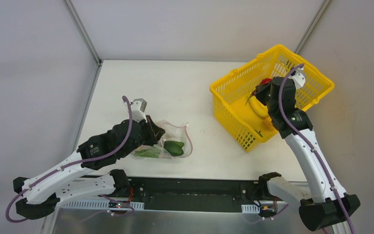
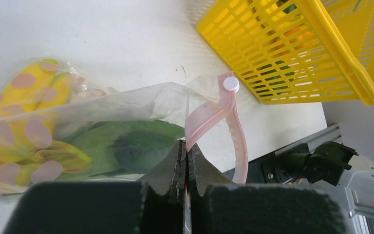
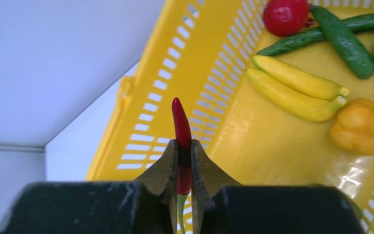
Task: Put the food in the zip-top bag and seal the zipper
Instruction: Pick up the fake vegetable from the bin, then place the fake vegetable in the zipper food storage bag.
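A white worktop (image 1: 185, 87) carries everything. On its right half stands a yellow slotted plastic basket (image 1: 231, 119), set at an angle to the worktop's edges. Well apart to its left, near the front edge, lies the clear crinkly zip-top bag (image 1: 180, 132), its film printed with pale pink round marks.

The left hand (image 2: 185, 152) is at the bag's mouth. Its two fingers are pressed together on the mouth edge, pinching the film where the thin red-pink zipper strip (image 2: 224, 109) runs in between them. From that pinch the strip bows outward in a loop with its two sides parted, so the mouth gapes toward the basket. The right hand (image 3: 183, 150) hangs over the inside of the basket, fingers closed on a slim red chilli with a green stem (image 3: 180, 122). The chilli stands upright between them, its tip above the fingertips and clear of the basket floor.

Inside the bag lies a dark green vegetable (image 2: 136, 146). Beside it a yellow piece (image 2: 65, 155) shows through the film; what it is I cannot tell. On the basket floor lie a yellow banana pair (image 3: 294, 90) and an orange bell pepper (image 3: 363, 126) just beside it. Two long dark green pods (image 3: 343, 36) cross each other, with a round red tomato (image 3: 286, 16) just beside them. A small white slider (image 2: 231, 84) sits on the zipper strip at the far end of the loop.
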Robot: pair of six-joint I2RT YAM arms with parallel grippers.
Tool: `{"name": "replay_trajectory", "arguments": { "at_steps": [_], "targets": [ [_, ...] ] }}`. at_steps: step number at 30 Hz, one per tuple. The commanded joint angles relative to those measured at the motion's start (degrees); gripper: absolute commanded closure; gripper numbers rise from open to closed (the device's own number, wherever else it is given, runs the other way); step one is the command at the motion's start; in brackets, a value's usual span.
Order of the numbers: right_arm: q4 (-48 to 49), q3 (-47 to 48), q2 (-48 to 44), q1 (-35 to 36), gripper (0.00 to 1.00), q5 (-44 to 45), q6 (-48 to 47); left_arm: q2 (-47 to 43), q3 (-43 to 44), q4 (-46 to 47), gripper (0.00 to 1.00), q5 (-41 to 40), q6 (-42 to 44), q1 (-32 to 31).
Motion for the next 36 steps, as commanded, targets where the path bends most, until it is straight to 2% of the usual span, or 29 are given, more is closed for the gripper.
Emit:
{"name": "replay_trajectory", "arguments": {
  "at_steps": [1,5,7,12,18,24,31,36],
  "targets": [
    [1.73,3.15,-3.22,-0.14,0.99,-11.92,-0.54,0.33,1.21,1.54,1.00,-0.39,-0.31,0.66],
    [8.17,2.08,-4.23,0.52,0.99,-28.04,-1.40,0.67,1.21,1.85,1.00,-0.15,-0.31,0.66],
    [11.83,1.22,-4.34,3.33,0.99,-32.21,-2.22,0.77,1.09,2.06,1.00,0.06,-0.38,0.66],
    [15.81,0.97,-3.11,15.75,0.99,-28.50,-9.21,0.69,1.27,1.83,1.00,0.03,-0.41,0.66],
    [19.36,-0.07,-0.55,24.73,1.00,-29.77,-15.06,0.28,1.39,1.55,1.00,-0.39,-0.37,0.61],
    [32.76,-6.84,-1.48,32.76,1.00,-31.39,-21.42,0.94,1.70,2.33,1.00,-0.03,-0.12,0.66],
    [52.88,-16.40,-1.18,39.39,0.99,-34.64,-23.40,1.04,1.98,2.59,1.00,0.62,0.00,0.66],
    [60.53,-20.29,1.43,42.97,0.95,-38.58,-27.73,0.02,1.54,2.81,1.00,0.36,-0.25,0.65]
  ]
}}
